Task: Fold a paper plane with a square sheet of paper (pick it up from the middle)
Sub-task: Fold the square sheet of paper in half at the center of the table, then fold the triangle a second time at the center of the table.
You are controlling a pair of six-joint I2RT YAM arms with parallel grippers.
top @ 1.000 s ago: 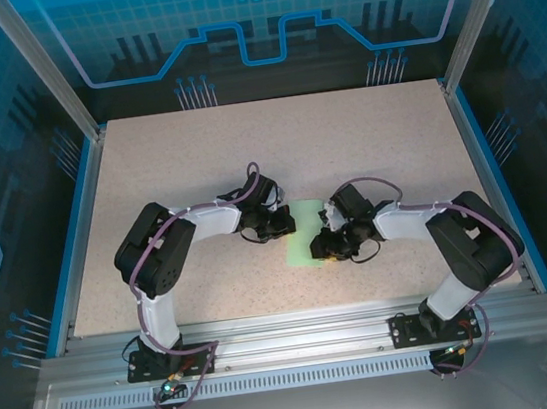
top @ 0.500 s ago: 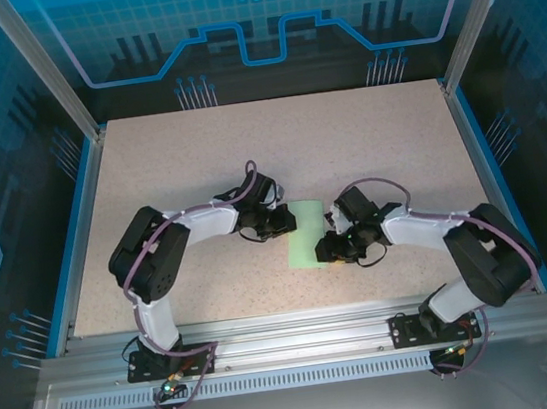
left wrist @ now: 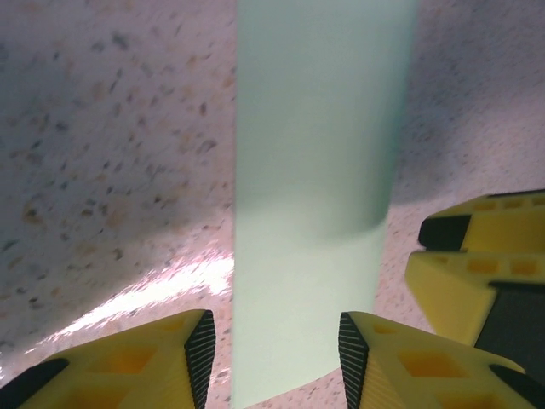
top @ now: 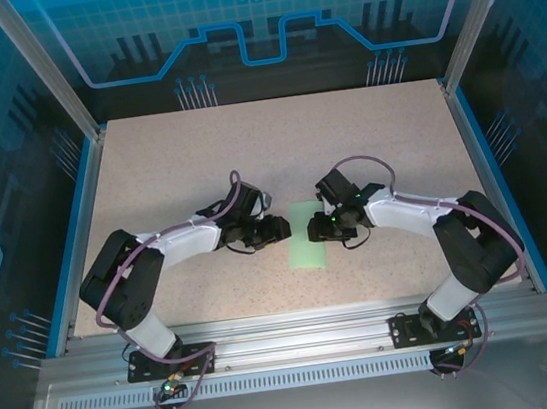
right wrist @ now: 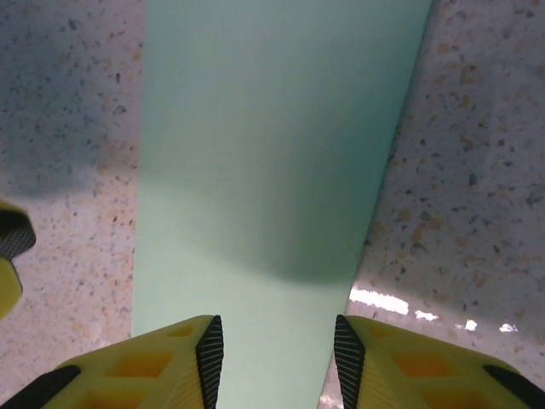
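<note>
Sheet of paper (top: 305, 246) lies flat mid-table, a narrow strip running near to far. It looks folded in half lengthwise and isn't a dart yet. Left end effector (top: 279, 229) sits just left of the strip, right end effector (top: 317, 229) at its right edge, both low over the table (top: 366, 142). In both wrist views the jaws stand apart, the strip lies on the table beneath the gap, and nothing is clamped. My read: centre fold made, nose folds pending. Next move needs one side pinning the strip while the other lifts a far corner. The paper is thin and skids easily.
</note>
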